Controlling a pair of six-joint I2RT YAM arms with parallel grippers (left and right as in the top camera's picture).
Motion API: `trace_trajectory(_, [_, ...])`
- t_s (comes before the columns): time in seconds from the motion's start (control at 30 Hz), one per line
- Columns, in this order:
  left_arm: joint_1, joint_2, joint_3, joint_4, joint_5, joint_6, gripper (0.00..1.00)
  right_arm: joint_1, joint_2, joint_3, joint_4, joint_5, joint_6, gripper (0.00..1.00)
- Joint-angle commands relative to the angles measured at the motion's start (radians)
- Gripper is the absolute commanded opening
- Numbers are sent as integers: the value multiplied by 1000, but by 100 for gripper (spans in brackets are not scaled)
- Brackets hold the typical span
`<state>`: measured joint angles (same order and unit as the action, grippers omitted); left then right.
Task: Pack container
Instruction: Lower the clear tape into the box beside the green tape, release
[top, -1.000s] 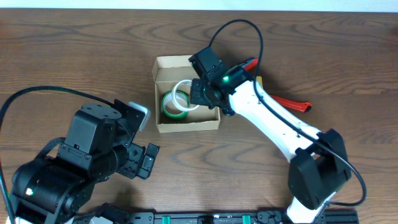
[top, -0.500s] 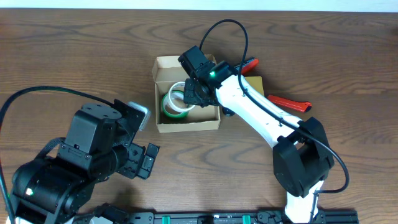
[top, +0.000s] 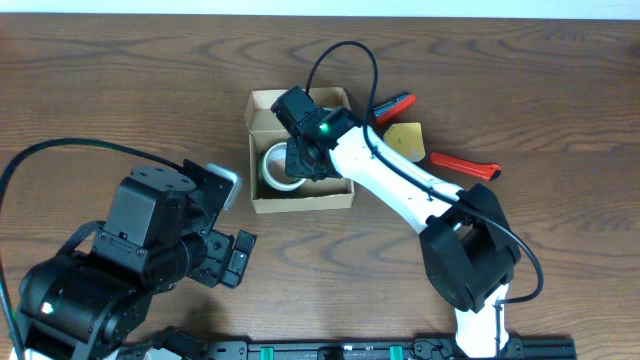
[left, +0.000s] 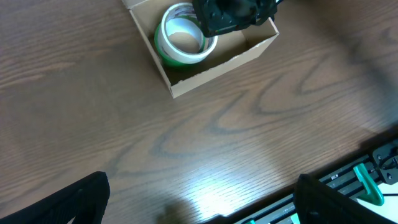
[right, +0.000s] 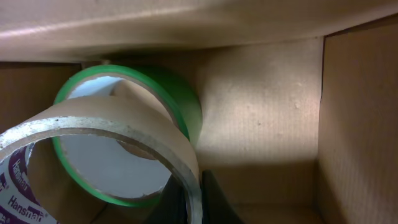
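Observation:
The container (top: 300, 199) is an open tan cardboard box on the wooden table; it also shows in the left wrist view (left: 217, 65) and in the right wrist view (right: 267, 106). A green tape roll (right: 180, 93) lies inside it. My right gripper (right: 194, 202) is down in the box, shut on the wall of a clear tape roll (right: 118, 127) that rests over the green roll (left: 171, 56). In the overhead view the right gripper (top: 300, 160) hides part of both rolls (top: 272, 165). My left gripper (left: 199, 199) is open and empty above bare table, near the front edge.
A red-handled tool (top: 462, 163) and a small yellow pad (top: 404, 137) lie right of the box. A second red handle (top: 394, 104) pokes out behind the right arm. The table's front edge with a black rail (left: 373, 168) is close to the left gripper.
My right gripper has moved left and deeper into the box with the clear roll, which now sits over the green roll. The left arm has not moved.

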<state>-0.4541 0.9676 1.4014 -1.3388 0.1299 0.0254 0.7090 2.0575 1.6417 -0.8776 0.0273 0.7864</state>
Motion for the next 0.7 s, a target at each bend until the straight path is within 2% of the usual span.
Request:
trace_trajectory(0.0, [2, -1, 10, -3, -7, -6, 95, 9, 3, 27, 2, 45, 21, 2])
trace_trajectory(0.57, [2, -1, 10, -3, -7, -6, 95, 23, 6, 27, 27, 44, 16, 2])
trace_trajectory(0.63, [2, -1, 10, -3, -7, -6, 95, 23, 7, 27, 36, 44, 14, 5])
trace_trajectory(0.67, [2, -1, 10, -3, -7, -6, 95, 24, 7, 27, 45, 44, 5, 12])
